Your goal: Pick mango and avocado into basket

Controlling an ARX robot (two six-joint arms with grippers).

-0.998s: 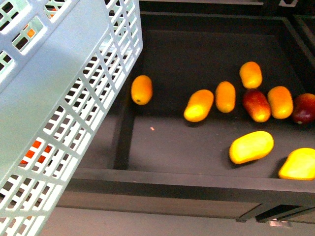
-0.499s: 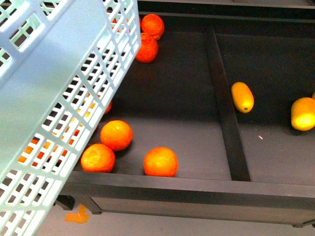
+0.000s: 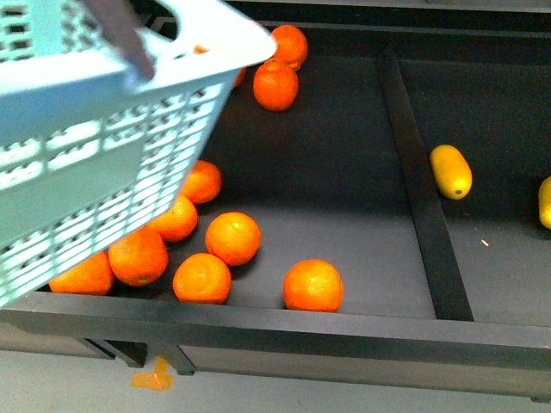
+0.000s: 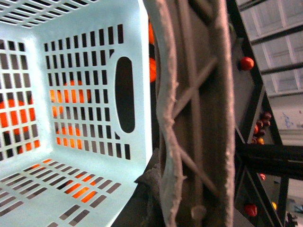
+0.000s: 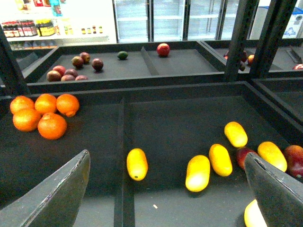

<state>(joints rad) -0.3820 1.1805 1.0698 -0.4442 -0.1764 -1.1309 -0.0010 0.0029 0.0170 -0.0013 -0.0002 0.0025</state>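
The basket [image 3: 103, 155] hangs raised for loading (left gripper's jaws hidden, perhaps on its handle [image 4: 194, 118]); the right gripper [image 5: 166, 161] gapes empty toward the mango [image 5: 137, 163].

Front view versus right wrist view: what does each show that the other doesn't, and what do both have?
Front only: the basket hiding some oranges, and an orange scrap on the floor. Right wrist only: the right end effector, open and empty, most other mangoes, and a far bin with dark fruit. Both: the mango lying beside the divider, with oranges in the next compartment.
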